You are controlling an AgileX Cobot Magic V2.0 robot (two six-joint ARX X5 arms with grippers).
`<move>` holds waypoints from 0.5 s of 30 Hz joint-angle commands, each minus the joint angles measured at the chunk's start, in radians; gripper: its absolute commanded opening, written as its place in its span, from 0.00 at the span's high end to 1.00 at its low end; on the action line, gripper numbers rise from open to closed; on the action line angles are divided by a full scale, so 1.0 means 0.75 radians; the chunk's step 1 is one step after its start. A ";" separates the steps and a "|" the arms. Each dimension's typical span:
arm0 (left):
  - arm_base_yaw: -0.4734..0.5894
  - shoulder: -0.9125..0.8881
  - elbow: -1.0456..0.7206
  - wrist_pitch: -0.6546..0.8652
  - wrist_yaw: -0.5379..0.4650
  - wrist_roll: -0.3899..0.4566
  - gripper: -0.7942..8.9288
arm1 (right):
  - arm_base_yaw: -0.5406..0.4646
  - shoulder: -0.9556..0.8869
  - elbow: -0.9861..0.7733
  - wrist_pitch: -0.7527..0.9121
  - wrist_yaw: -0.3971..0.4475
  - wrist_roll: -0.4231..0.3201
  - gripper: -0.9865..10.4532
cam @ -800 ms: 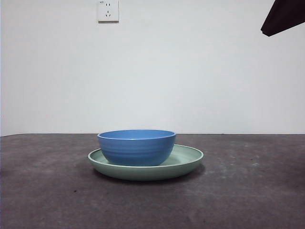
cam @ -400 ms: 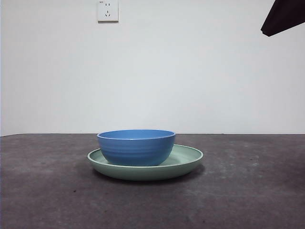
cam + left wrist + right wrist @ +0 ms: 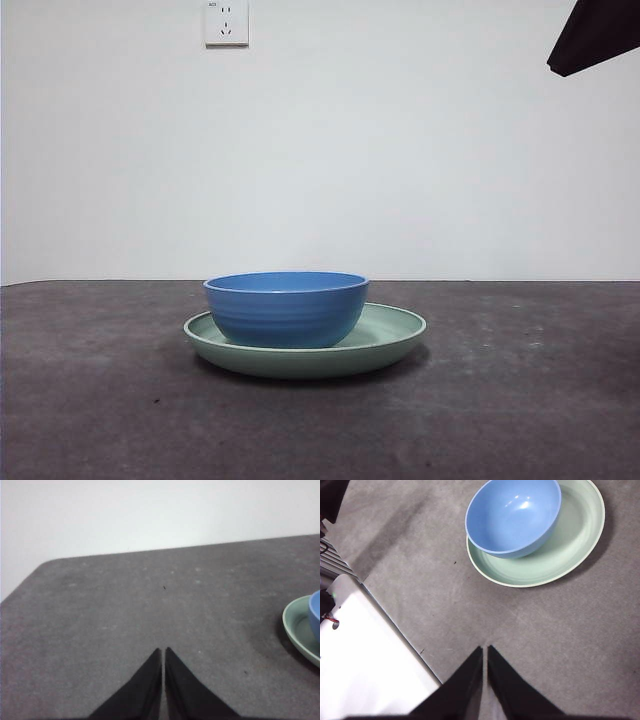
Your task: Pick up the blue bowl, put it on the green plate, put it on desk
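The blue bowl [image 3: 286, 308] sits upright in the green plate [image 3: 390, 335], toward one side of it, on the desk [image 3: 520, 400]. In the right wrist view the bowl [image 3: 512, 516] and plate [image 3: 570, 540] lie well ahead of my right gripper [image 3: 484, 651], which is shut, empty and high above the desk. My left gripper [image 3: 163, 652] is shut and empty over bare desk, with the plate's edge [image 3: 297, 630] and a sliver of the bowl [image 3: 315, 612] off to its side. A black arm tip [image 3: 595, 35] shows at the front view's top right corner.
A white wall with a power socket [image 3: 227, 22] stands behind the desk. The right wrist view shows the desk's edge [image 3: 395, 625] with a white surface [image 3: 360, 670] beyond it and dark equipment [image 3: 330, 510] at the corner.
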 commanded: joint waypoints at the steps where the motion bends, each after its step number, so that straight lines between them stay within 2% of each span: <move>1: 0.002 -0.002 -0.008 -0.013 -0.008 -0.003 0.91 | 0.006 0.009 0.022 0.014 -0.002 -0.015 0.90; 6: 0.002 -0.002 -0.019 -0.101 -0.007 -0.006 0.91 | 0.006 0.009 0.022 0.014 -0.002 -0.015 0.91; 15: 0.002 -0.002 -0.024 -0.101 -0.007 -0.038 0.91 | 0.006 0.009 0.022 0.014 -0.002 -0.015 0.91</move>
